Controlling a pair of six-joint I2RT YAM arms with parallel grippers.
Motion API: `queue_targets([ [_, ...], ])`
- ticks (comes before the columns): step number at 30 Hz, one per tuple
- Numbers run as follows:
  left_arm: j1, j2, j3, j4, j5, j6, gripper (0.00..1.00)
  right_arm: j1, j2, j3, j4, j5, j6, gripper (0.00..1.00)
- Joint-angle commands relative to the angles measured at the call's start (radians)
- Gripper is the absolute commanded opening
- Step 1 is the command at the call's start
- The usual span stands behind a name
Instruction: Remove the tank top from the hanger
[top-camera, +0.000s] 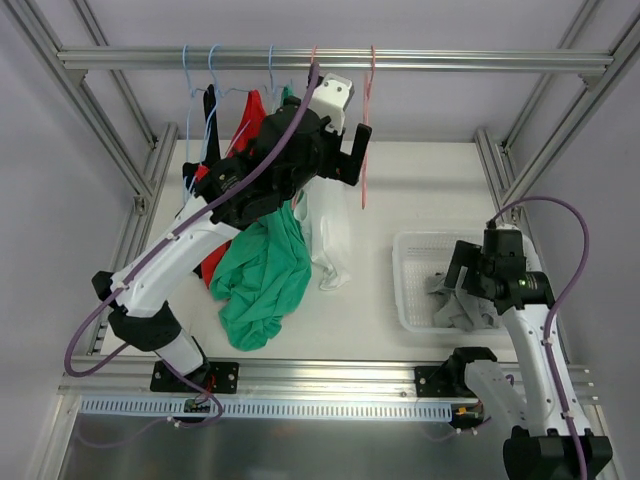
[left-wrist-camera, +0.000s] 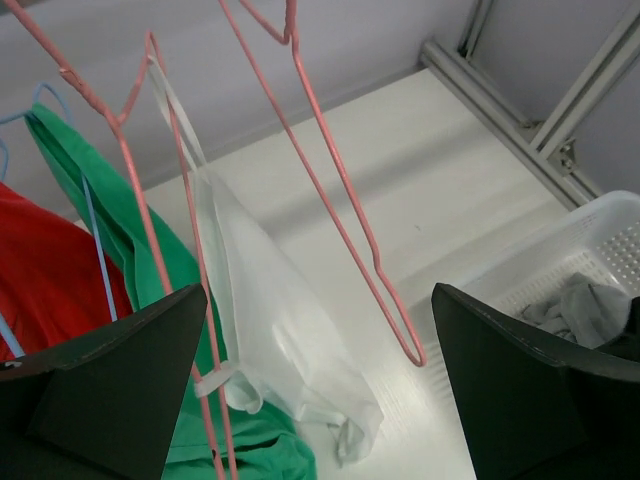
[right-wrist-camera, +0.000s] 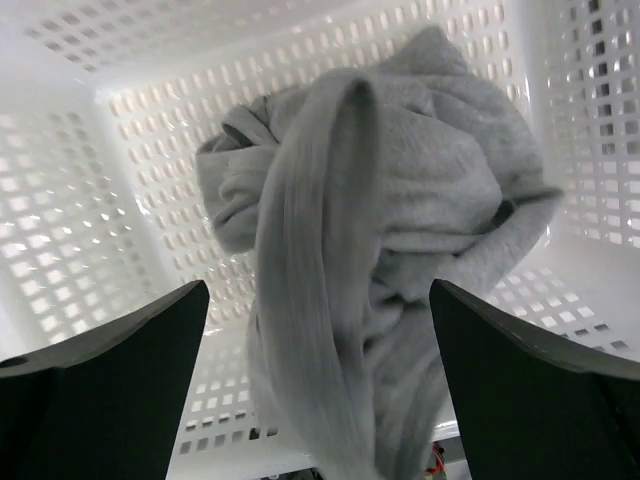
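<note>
A: Where is the grey tank top (right-wrist-camera: 400, 180)?
B: Bunched in the white basket (top-camera: 410, 290), at 4 o'clock on the table seen from above.
A: And the right gripper (right-wrist-camera: 320, 290)?
B: Directly over it, its 2 fingers spread wide and clamping nothing. A fold of grey cloth rises between them.
A: The left gripper (left-wrist-camera: 320, 295)?
B: Up at 12 o'clock by the rail (top-camera: 450, 60), also spread wide and empty. 1 bare pink hanger (left-wrist-camera: 338, 165) dangles between its fingers. At its 9 o'clock, a white top (left-wrist-camera: 260, 310) hangs on a second pink hanger.
</note>
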Motion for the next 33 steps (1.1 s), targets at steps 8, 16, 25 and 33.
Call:
queue_targets([
  [8,0.122,0.02,0.057,-0.029,0.031,-0.012,0.88,-0.007,-0.178,0.153,0.033,-0.112,-0.021,0.99],
  [16,0.215,0.084,0.059,-0.056,0.104,-0.028,0.8,-0.007,-0.19,0.167,0.034,-0.238,-0.027,0.99],
  [25,0.289,0.207,0.085,-0.067,0.206,-0.078,0.46,-0.006,-0.25,0.213,0.056,-0.387,-0.019,1.0],
  [33,0.288,0.149,0.123,-0.064,0.261,-0.12,0.0,-0.007,-0.235,0.219,0.056,-0.403,-0.039,1.0],
])
